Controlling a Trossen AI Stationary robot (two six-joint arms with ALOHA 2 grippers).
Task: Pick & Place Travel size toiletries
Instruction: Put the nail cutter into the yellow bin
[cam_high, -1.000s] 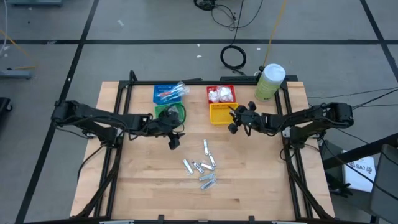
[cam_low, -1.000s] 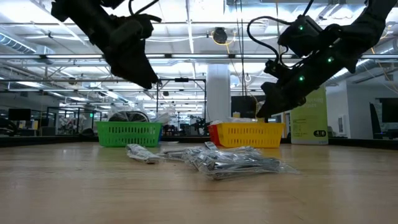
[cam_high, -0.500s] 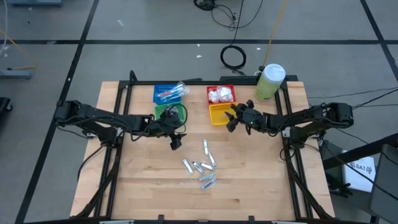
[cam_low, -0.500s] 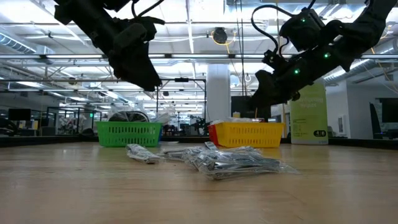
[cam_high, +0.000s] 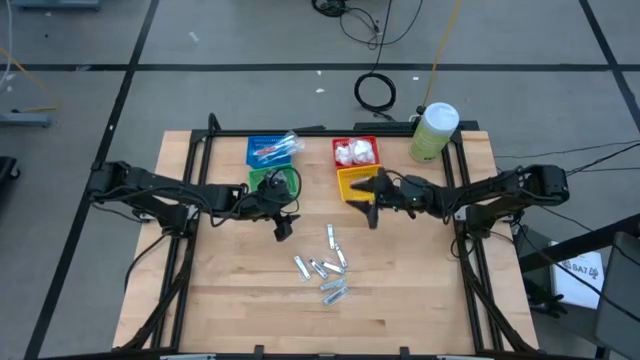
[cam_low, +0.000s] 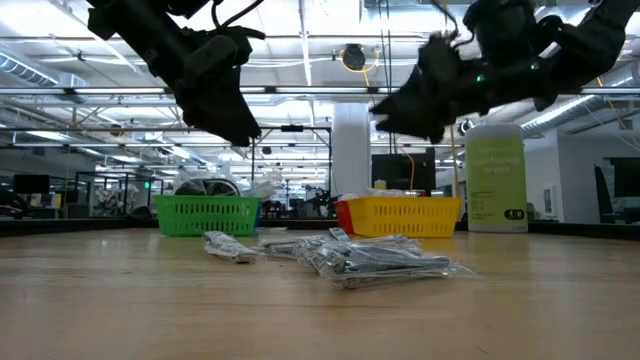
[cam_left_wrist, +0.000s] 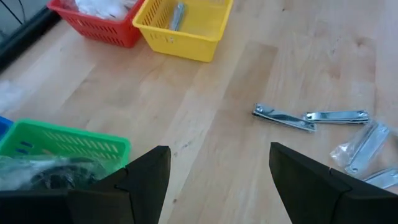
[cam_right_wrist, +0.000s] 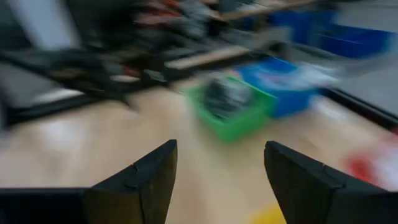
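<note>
On the pale wooden tabletop (cam_high: 230, 300), a loose cluster of small silver nail clippers in clear wrap (cam_high: 323, 268) lies just below the centre, at about 6 o'clock from the four small plastic baskets. One more silver nail clipper rests inside the yellow plastic basket (cam_high: 352, 176), seen in the left wrist view. The red plastic basket (cam_high: 355, 142), directly at 12 o'clock from the yellow one and touching it, holds white puffy packets (cam_high: 352, 153). The blue plastic basket (cam_high: 264, 140) at the rear left holds wrapped toothbrushes (cam_high: 276, 150), and the green plastic basket (cam_high: 271, 176) in front of it holds dark round discs (cam_high: 270, 185).

The right claw (cam_high: 372, 199) hangs in the air at the yellow basket's 4 o'clock corner, its fingers spread wide with nothing between them; its wrist view is motion-blurred. The left claw (cam_high: 283, 225) hangs above the tabletop at 5 o'clock from the green basket, fingers also wide apart and empty. A tall pale-green canister with a white lid (cam_high: 434, 131) stands at the tabletop's rear right corner, at about 2 o'clock from the red basket.
</note>
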